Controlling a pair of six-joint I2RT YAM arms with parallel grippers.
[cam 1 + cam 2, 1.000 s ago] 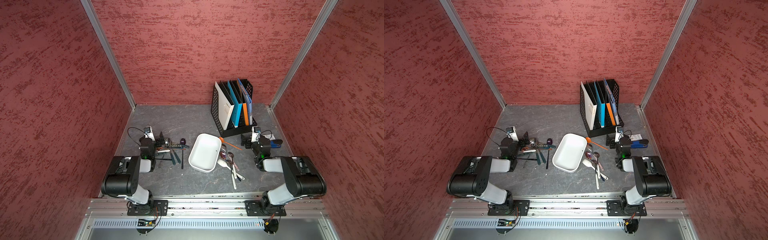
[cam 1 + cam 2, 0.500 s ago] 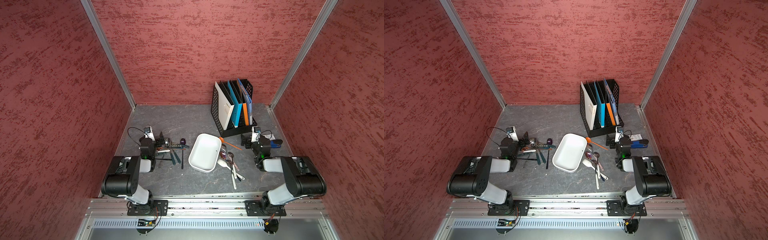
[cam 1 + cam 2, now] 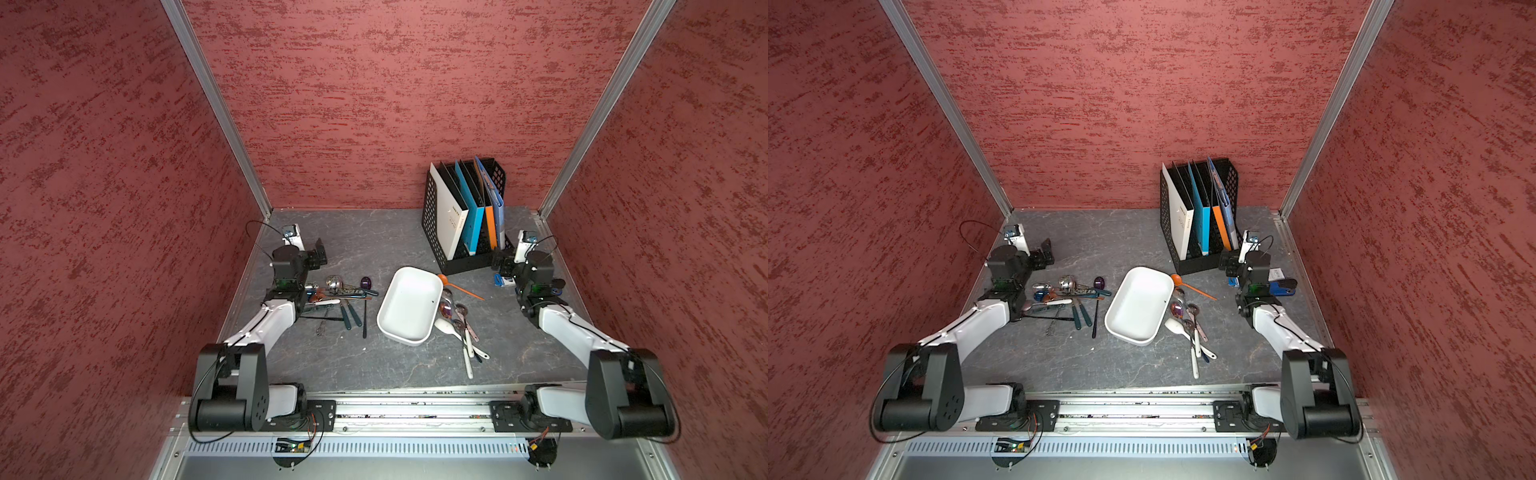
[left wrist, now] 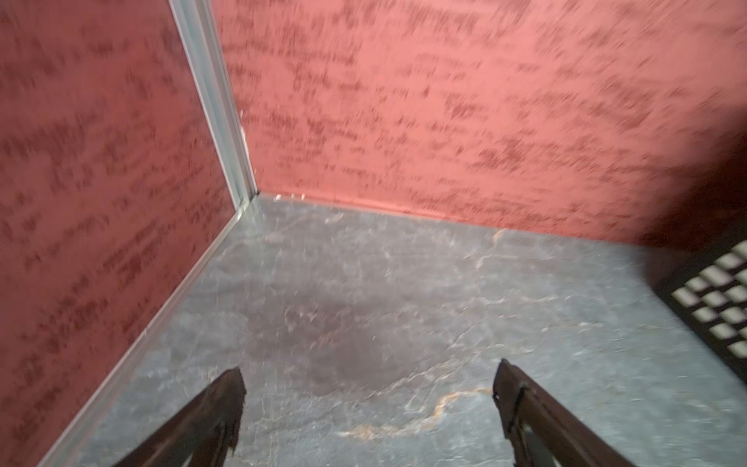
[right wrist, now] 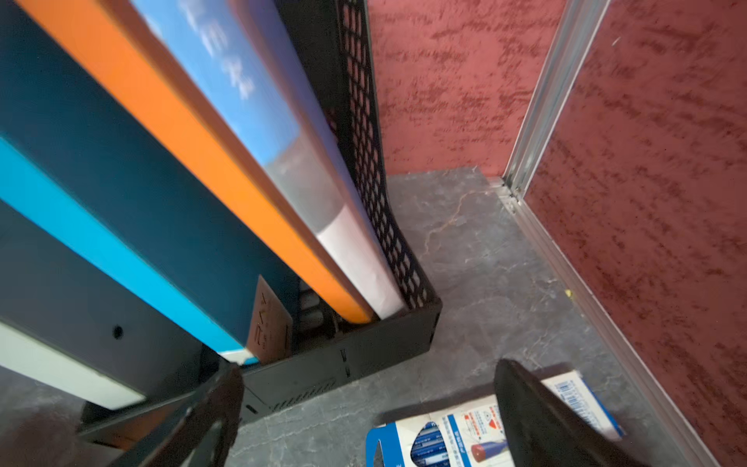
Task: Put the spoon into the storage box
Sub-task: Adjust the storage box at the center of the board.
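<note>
The shallow white plastic storage box [image 3: 409,305] lies empty, with spoons [image 3: 457,324] just beside it. The black perforated file rack [image 3: 430,220] holds leaning folders [image 3: 469,216]. The left gripper [image 4: 368,388] and the right gripper [image 5: 368,384] stand wide apart, holding nothing.

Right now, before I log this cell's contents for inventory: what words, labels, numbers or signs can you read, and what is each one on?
No text reads clearly enough to quote.
Blue folder: white lettering, too blurred.
Brown tag in the file rack: stamped marks, illegible.
Blue-and-white card pack: barcode and small print, too small.
White binder: tiny dark print on its spine, too small.
</note>
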